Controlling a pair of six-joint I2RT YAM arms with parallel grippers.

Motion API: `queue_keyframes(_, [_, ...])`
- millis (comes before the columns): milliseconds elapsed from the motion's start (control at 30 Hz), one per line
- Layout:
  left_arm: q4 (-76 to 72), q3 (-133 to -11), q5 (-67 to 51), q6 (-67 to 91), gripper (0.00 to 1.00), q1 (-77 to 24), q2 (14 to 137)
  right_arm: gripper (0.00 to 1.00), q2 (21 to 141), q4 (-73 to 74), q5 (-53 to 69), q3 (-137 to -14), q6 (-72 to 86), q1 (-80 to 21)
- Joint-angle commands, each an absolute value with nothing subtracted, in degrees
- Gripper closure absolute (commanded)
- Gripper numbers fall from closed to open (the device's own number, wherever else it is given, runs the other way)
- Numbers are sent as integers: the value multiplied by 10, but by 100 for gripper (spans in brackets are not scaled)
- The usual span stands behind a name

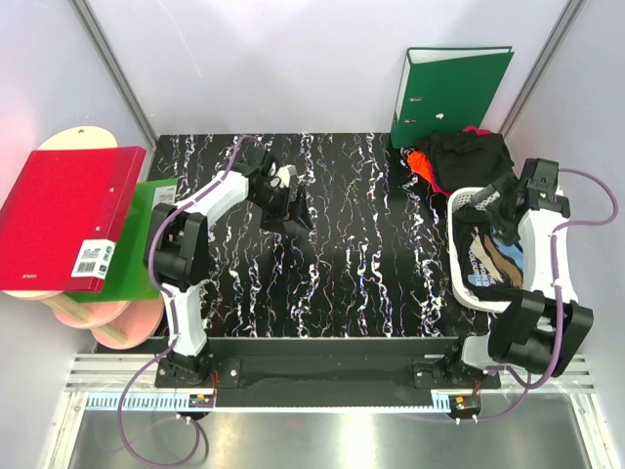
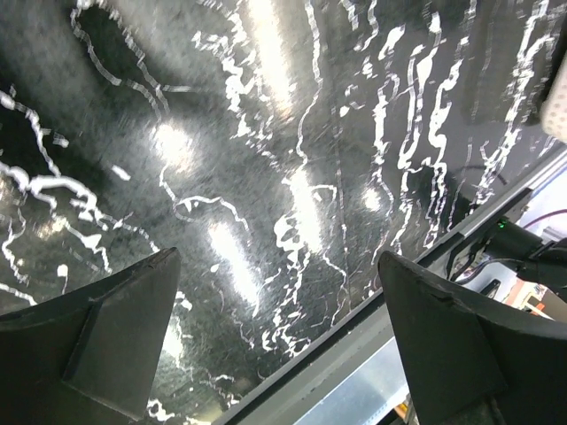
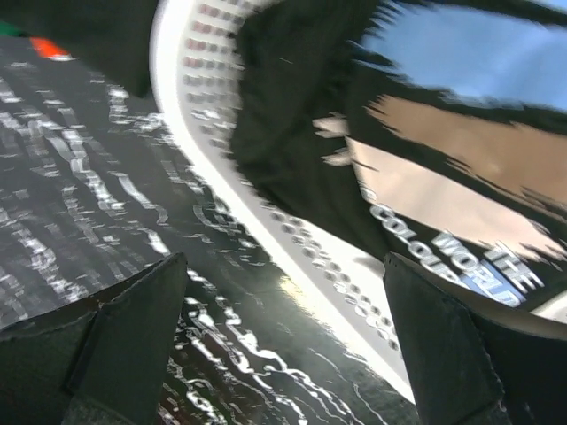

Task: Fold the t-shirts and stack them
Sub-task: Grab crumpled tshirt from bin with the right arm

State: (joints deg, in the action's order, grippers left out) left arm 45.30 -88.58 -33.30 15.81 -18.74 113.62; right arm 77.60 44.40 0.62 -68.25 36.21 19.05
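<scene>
A black t-shirt with a tan, blue and white print lies in the white lattice basket at the table's right; it also shows in the right wrist view. More shirts, black and orange-red, are piled behind the basket. My right gripper is open and empty, over the basket's far left rim. My left gripper is open and empty, above bare table at the back left.
A green ring binder stands at the back right against the wall. A red folder, a green sheet and pink discs lie off the table's left edge. The marbled black table runs between the arms.
</scene>
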Motion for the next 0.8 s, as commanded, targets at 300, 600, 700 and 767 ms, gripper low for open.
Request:
queue_keyframes(300, [510, -952, -279, 39, 1, -258, 1148, 0, 916, 553, -72, -919, 187, 32])
queue_keyframes(600, [524, -963, -240, 42, 1, -268, 1166, 0, 961, 593, -109, -896, 222, 33])
queue_keyframes(700, [523, -961, -253, 47, 1, -265, 1163, 0, 969, 592, -93, -894, 233, 33])
queue_keyframes(767, [512, -941, -266, 65, 1, -251, 1152, 0, 977, 591, -84, -900, 241, 33])
